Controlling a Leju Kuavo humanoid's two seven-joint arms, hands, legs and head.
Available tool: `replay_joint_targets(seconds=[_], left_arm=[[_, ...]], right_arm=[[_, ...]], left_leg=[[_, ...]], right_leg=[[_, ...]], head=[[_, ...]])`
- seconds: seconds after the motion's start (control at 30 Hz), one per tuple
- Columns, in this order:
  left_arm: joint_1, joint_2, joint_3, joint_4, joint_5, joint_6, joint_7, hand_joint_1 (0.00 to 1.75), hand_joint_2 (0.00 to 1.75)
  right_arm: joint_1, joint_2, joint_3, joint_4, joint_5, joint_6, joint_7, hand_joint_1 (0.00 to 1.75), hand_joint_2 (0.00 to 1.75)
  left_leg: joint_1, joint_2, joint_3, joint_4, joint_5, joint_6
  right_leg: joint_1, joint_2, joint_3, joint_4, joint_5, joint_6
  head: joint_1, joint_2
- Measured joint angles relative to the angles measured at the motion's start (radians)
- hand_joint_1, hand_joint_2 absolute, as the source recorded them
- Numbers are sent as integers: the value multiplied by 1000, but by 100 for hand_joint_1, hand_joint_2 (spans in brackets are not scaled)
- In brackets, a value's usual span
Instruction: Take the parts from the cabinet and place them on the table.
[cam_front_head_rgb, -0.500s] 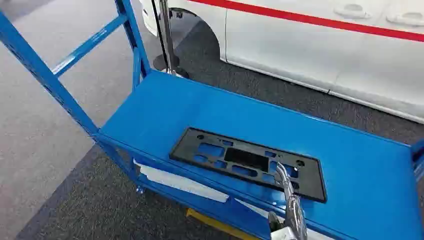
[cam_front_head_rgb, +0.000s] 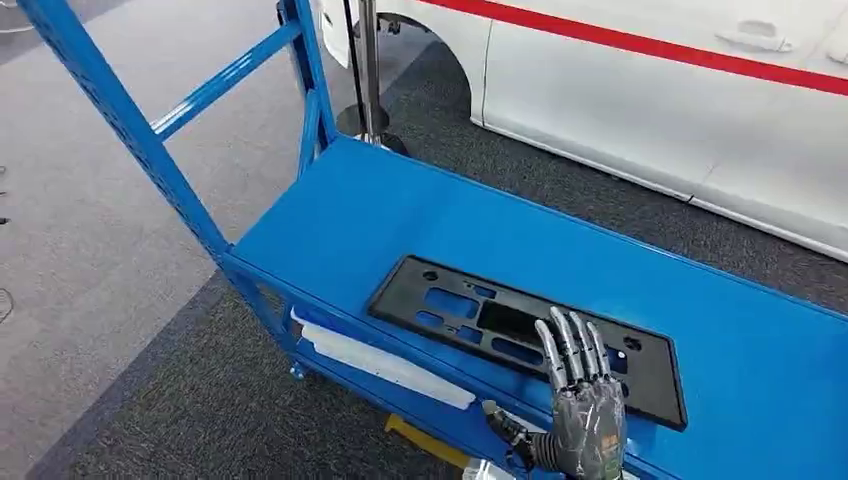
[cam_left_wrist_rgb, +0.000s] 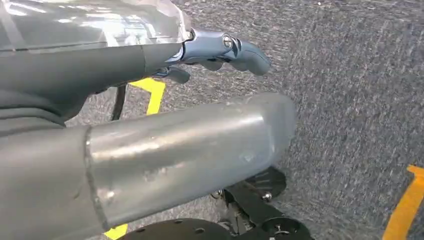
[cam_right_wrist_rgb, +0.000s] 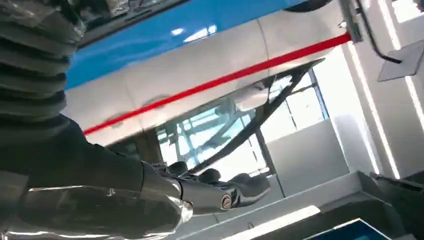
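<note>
Head view: white car (cam_front_head_rgb: 660, 110) with a red stripe, far right, on dark carpet. Blue rack (cam_front_head_rgb: 400, 220) runs from left to right, its uprights at far left. Black plate (cam_front_head_rgb: 470, 310) with cut-outs lies flat on the rack's top shelf near its near edge. White strip (cam_front_head_rgb: 385, 365) sits on the shelf below, under the plate's left end. Right hand (cam_front_head_rgb: 580, 400) is raised at the near edge, fingers straight and spread, tips over the plate's right part, holding nothing; whether it touches the plate I cannot tell. Left wrist view: left hand (cam_left_wrist_rgb: 220, 50) hangs over carpet, fingers loosely extended, empty.
</note>
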Motion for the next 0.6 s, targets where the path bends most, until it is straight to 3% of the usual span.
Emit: replay_joint_targets(seconds=[0.07,0.1,0.13,0.17,0.23,0.27,0.3,0.33,0.4,0.43,0.47,0.57,0.6], left_arm=[[1,0,1,0,-10,0,0,0,0],[1,0,3,0,-16,-1,2,0,0],[1,0,7,0,-20,-3,2,0,0],[1,0,12,0,-25,-6,3,0,0],[1,0,18,0,-27,-13,2,0,0],[2,0,21,0,-28,-15,2,0,0],[4,0,25,0,-28,-14,2,0,0],[6,0,27,0,-28,-14,2,0,0],[5,1,33,0,-28,-14,1,0,0],[4,2,37,0,-28,-14,0,0,0],[2,2,39,0,-28,-14,0,0,0],[4,2,41,0,-29,-15,-1,0,0],[5,2,41,0,-29,-15,-1,0,0]], right_arm=[[-10,27,-34,5,8,0,-17,0,175],[-15,41,-50,5,-27,-1,-38,0,0],[-17,50,-59,10,-101,-1,-61,0,0],[-17,55,-61,17,-204,3,-79,0,0],[-16,52,-51,29,-453,54,-86,0,0],[-16,51,-47,32,-542,71,-86,0,0],[-16,50,-43,36,-597,81,-88,0,0],[-16,49,-40,39,-603,85,-89,0,0],[-16,48,-31,42,-608,90,-91,0,0],[-16,47,-28,43,-609,90,-92,0,0],[-16,47,-27,44,-611,91,-92,0,0],[-16,47,-24,47,-613,92,-94,0,0],[-16,46,-23,47,-645,102,-101,0,0]], left_leg=[[3,-1,1,-4,3,-12],[6,0,-4,-1,-3,-18],[8,4,-8,21,-20,-22],[8,8,-33,77,-58,-26],[12,11,-110,245,-141,-36],[12,12,-138,307,-158,-38],[13,13,-144,318,-148,-40],[13,13,-126,280,-117,-39],[13,15,-34,97,-24,-32],[12,17,2,17,-5,-26],[5,18,10,3,-15,-23],[1,14,6,5,-11,-9],[8,14,9,-8,-4,1]], right_leg=[[4,0,-2,0,3,-10],[-4,-3,1,-11,10,-21],[-3,-7,5,-15,12,-26],[-3,-9,3,-16,12,-31],[-1,-16,1,-14,11,-33],[0,-17,0,-13,10,-33],[0,-17,0,-11,10,-33],[0,-17,0,-9,9,-32],[0,-16,4,-6,6,-28],[0,-17,4,-4,3,-24],[7,-17,1,1,1,-19],[3,-17,2,-6,6,-4],[7,-17,3,-5,4,3]], head=[[0,0],[0,0],[0,0],[-1,0],[0,0],[0,0],[0,0],[0,0],[0,0],[0,0],[0,0],[0,0],[0,0]])
